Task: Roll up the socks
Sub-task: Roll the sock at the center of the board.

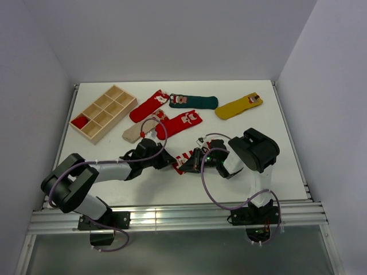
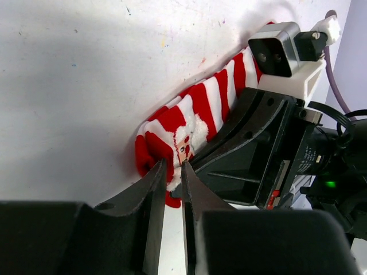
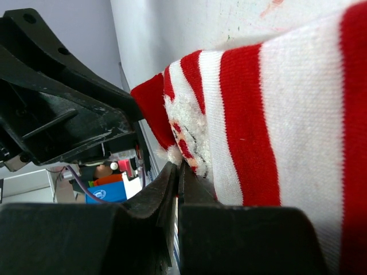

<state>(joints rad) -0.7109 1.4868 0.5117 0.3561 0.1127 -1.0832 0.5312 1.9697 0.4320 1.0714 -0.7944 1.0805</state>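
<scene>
**End effectors meet on striped sock**

The striped sock (image 1: 186,161) lies mid-tabletop (image 1: 281,143), toward the near edge. The left end effector (image 2: 170,172) narrowly pinches its end. The right end effector (image 3: 176,172), closed, touches it. The wrist views reveal a Santa patch (image 2: 184,143). Only the overhead view shows the wooden tray (image 1: 103,113) at the far-left corner.

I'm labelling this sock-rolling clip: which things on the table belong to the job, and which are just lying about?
Job: striped sock; upper red sock; lower red sock; dark green sock; mustard sock; beige sock.
Lying about: wooden compartment tray, with something red in one corner compartment.
</scene>
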